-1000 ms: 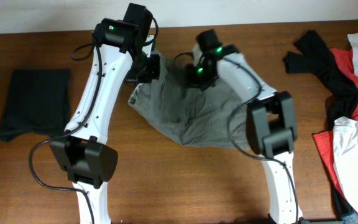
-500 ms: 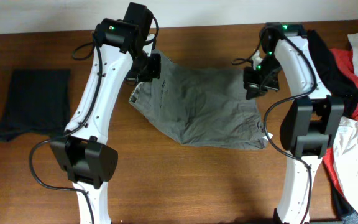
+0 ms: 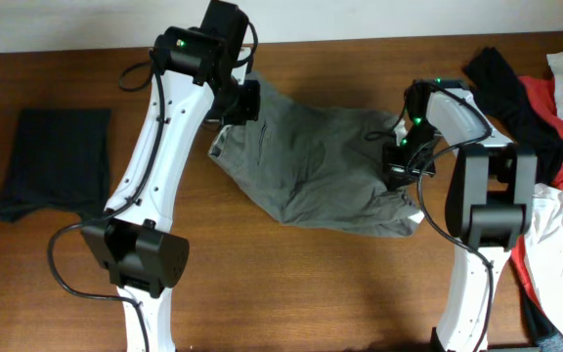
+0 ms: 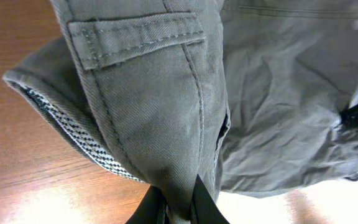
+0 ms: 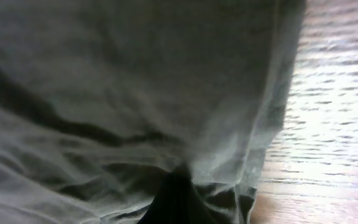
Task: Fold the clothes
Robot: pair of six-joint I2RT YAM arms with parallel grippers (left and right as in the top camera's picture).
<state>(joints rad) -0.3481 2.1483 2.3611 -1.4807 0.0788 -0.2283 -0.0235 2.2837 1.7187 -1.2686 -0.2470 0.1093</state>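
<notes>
A brown wooden table [image 3: 291, 293] is seen from above, with two white and black robot arms rising from its near edge. Beyond a bare strip of wood, grey-khaki trousers [image 3: 311, 181] lie crumpled at the middle of the table, their near edge a rounded fold.

At the trousers' right edge the right gripper [image 3: 400, 164] is down on the cloth. Its wrist view is almost filled with grey fabric. The creases run into the dark fingers [image 5: 176, 198] at the bottom, which are closed together with cloth bunched at them. Wood grain shows on the right.

Level with the trousers and well apart to the left, a folded black garment [image 3: 55, 161] lies flat. Along the right edge sits a loose heap of clothes: a white piece [image 3: 560, 244], a red piece [image 3: 547, 122] and a black piece [image 3: 504, 88] reaching toward the far side.

Farther back, the left gripper [image 3: 246, 102] holds the trousers' far left corner. In its wrist view the black fingertips [image 4: 199, 202] pinch a ridge of grey twill. A flap pocket [image 4: 135, 36] lies beyond, and a pale patterned waistband lining [image 4: 73, 132] shows at the left.
</notes>
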